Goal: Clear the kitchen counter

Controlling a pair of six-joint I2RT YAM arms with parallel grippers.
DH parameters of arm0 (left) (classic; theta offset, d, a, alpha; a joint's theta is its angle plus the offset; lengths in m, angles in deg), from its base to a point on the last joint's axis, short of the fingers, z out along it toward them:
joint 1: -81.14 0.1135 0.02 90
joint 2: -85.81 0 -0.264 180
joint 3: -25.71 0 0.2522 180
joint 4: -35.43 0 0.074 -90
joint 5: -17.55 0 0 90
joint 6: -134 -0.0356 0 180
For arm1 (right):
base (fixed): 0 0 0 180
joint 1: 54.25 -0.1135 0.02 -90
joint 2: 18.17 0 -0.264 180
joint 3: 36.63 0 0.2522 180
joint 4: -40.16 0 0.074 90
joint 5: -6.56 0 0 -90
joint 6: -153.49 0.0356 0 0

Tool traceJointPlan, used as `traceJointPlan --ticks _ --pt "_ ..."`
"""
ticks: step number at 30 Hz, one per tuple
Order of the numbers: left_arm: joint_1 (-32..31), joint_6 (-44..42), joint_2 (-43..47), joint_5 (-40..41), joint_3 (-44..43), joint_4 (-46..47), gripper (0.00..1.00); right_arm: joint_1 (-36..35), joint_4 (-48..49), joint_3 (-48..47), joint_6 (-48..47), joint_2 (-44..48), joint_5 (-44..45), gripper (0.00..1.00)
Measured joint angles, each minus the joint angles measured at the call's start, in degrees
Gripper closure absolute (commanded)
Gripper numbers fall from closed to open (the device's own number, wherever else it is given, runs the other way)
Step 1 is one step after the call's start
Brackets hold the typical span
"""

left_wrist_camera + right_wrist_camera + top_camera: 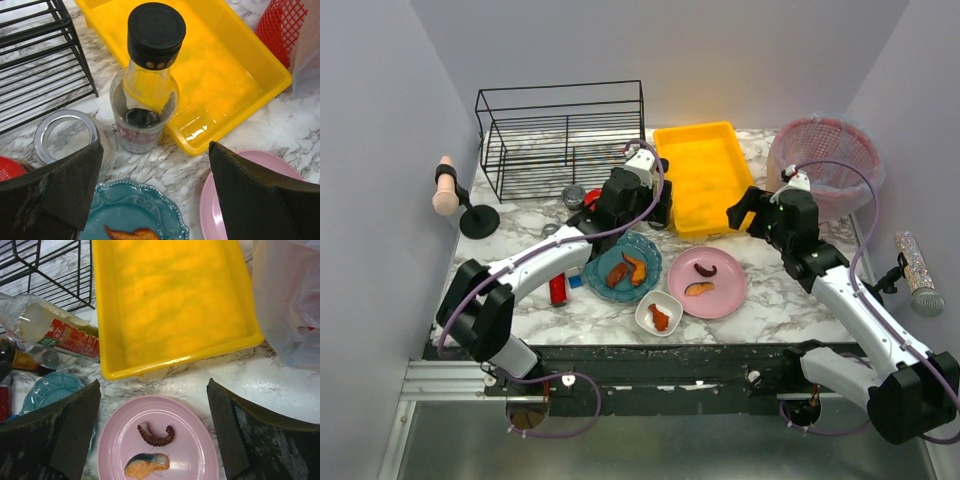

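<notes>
While the left gripper (155, 150) holds its dark, rough-faced jaws wide apart on nothing, a clear glass bottle with a black screw cap (150, 85) stands upright just ahead of the gap, beside the near corner of a glossy yellow rectangular plastic tray (225, 70). A black wire rack (40, 60) of thin straight bars sits to its left, and a round clear glass jar with a metal rim (65, 136) stands upright nearby. Below is a teal glazed plate with a scalloped, embossed rim (150, 217). The right gripper (154, 385) is likewise spread wide and empty, above a smooth round pink plate (192, 440) bearing a curled dark-red tentacle piece (156, 436) and an orange fish-like chunk (146, 465). The clear glass bottle, with a red label (60, 335), stands upright by the tray. The kitchen counter (775, 300), a large rectangular white slab with grey marble veins and a dark front edge, lies under all of this, just beyond the arm bases, its surface shiny.
</notes>
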Motion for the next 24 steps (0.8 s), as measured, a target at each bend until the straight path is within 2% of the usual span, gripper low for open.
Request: traceJointPlan --ticks 9,24 --pt "0.0 -1.0 -10.3 1.2 -4.8 4.4 0.01 0.0 -0.6 0.4 -0.5 1.6 0.8 0.04" --pt "0.0 -4.0 -18.2 5.9 -11.0 7.3 0.03 0.0 -1.7 1.6 -0.5 1.9 0.8 0.04"
